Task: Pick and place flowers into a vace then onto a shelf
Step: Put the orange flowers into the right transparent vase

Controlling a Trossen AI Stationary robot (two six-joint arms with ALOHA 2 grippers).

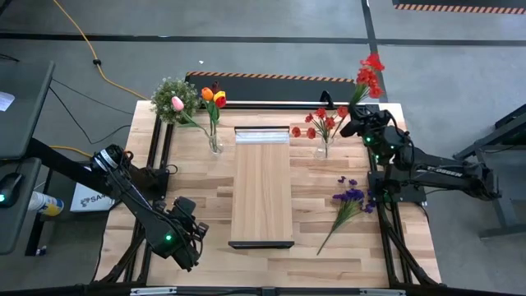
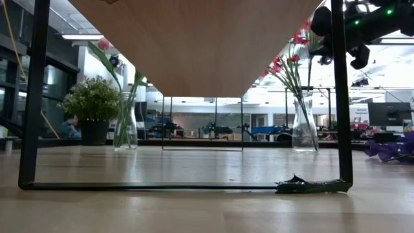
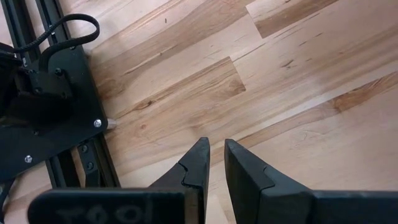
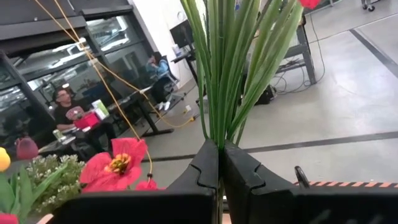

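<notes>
so far, by my reading, the job stood partly done. one glass vase (image 1: 214, 144) near the far edge of the bench (image 1: 197, 205), left of the shelf (image 1: 261, 185), already held tulips (image 1: 213, 97) in orange, yellow and pink, just beside the bushy potted plant (image 1: 170, 97). a second vase (image 1: 325, 148), right of the shelf, held a spray of small red flowers (image 1: 319, 123). the right gripper (image 1: 359, 125) was closed on the green stems of another red spray (image 1: 370, 76), carried in the air near that second vase; the right wrist view showed the stems pinched between the dark fingers (image 4: 205, 168). that spray's long axis ran from the gripper away toward the far right corner, blossoms outermost and raised, stems pointing back toward the vase.

the purple spray (image 1: 347, 200) lay untouched on the bench right of the shelf, its long axis slanting, blossoms toward the right arm's base and the bare stem end toward the near edge.

the left gripper (image 3: 216, 163) hung over bare wood near the near-left corner, nearly closed and holding nothing.

left to do, as i judged it: seat the red spray, collect the purple one, then move the vases onto the shelf, which carried nothing.
</notes>
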